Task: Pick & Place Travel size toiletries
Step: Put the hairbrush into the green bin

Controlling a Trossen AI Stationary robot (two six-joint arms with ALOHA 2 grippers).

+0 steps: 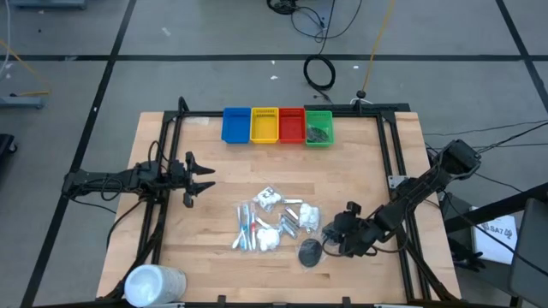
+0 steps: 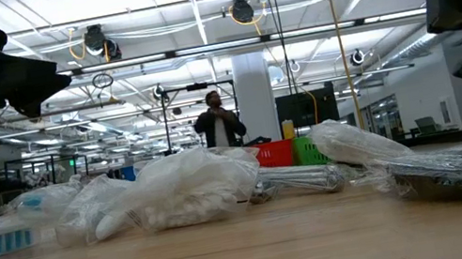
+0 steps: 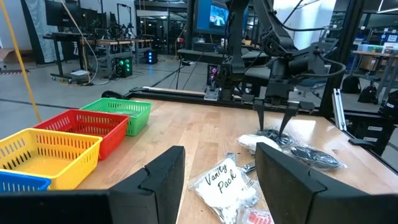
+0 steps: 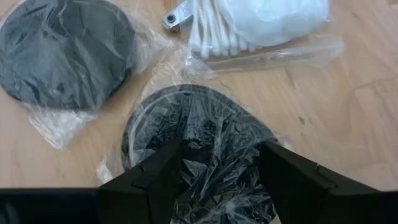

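The travel size toiletries lie in a clear-wrapped heap near the table's front middle: white packets, silver tubes and blue and red sticks. Two wrapped dark discs lie at the heap's right. My right gripper is open and slants down over one dark disc, both fingertips above it. The other disc lies beside it on the wood. My left gripper waits open at the table's left, pointing level. My right gripper comes at the wrapped dark disc from above, slanting down, with its fingertips at the crinkled clear wrap. Whether they touch the wrap I cannot tell. The disc lies flat on the table.
Blue, yellow, red and green bins stand in a row at the far edge; the green one holds dark items. A large white cylinder lies at the front left corner. A person stands in the room beyond.
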